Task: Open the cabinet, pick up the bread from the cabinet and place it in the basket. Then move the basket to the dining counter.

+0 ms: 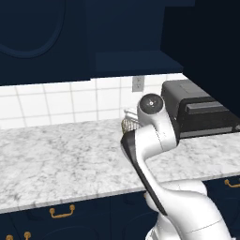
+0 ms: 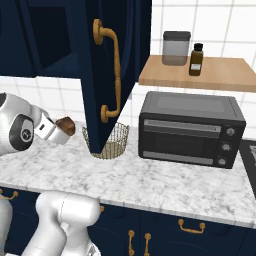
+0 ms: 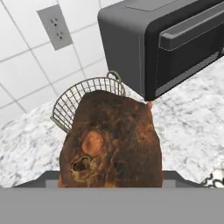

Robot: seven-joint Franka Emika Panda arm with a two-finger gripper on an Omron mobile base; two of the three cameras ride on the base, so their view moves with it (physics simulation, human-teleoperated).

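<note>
The gripper [image 2: 61, 131] is clamped on the bread [image 3: 111, 142], a charred brown lump that sits near the hand camera, with the fingertips showing on either side of it. In the right base view the bread [image 2: 66, 125] hangs above the marble worktop [image 2: 150, 185], short of the wire basket [image 2: 106, 141] and to its left.

The basket stands on the worktop just beside the black toaster oven [image 2: 190, 130], near the tiled wall with its power outlet [image 3: 55, 26]. In the hand view only its far rim [image 3: 85, 94] shows past the bread.

The likeliest trouble is the open cabinet door [image 2: 107, 70]. In the right base view its lower edge crosses in front of the basket, so a straight sweep from the left could knock the hand or the bread against it. A second risk is letting go too early: the bread appears to be short of the opening, and a release here would probably land it on the marble or on the rim. The light basket could also tip or slide toward the oven if the hand comes down on its rim.
</note>
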